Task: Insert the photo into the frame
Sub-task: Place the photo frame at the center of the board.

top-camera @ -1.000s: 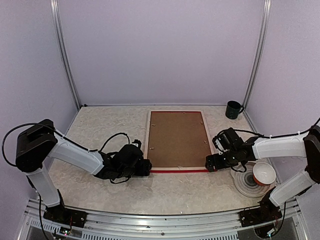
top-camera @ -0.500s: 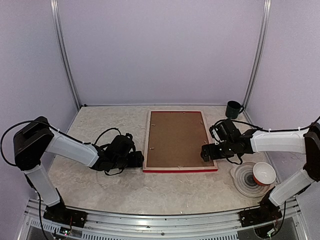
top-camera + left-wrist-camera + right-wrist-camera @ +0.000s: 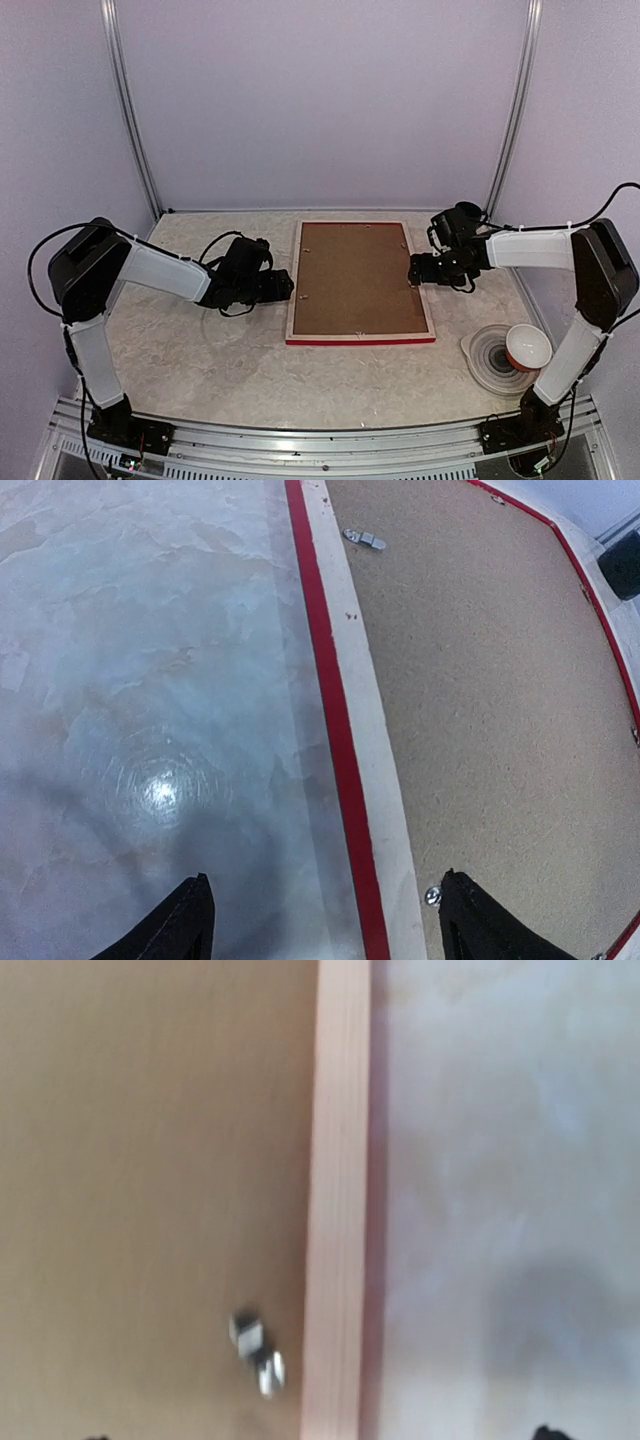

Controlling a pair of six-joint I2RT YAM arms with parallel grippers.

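The frame [image 3: 293,300] lies face down in the middle of the table, pale wood back up, with its red edge showing along the near side. A brown backing board [image 3: 358,280] fills it. The photo is out of view. My left gripper [image 3: 285,287] is open at the frame's left side; in the left wrist view its jaws [image 3: 325,880] straddle the pale rail [image 3: 355,690] and red edge. My right gripper [image 3: 415,270] is open at the right side, over the rail [image 3: 338,1210], close to a small metal tab [image 3: 255,1350]. Neither holds anything.
A dark green mug [image 3: 465,218] stands at the back right corner. A stack of clear plates [image 3: 495,362] with a red-and-white bowl [image 3: 527,347] sits at the near right. Another metal tab [image 3: 364,539] lies on the backing board. Walls close three sides.
Both grippers have moved from the frame's near corners farther back along its left and right sides. The frame lies flat where it was.
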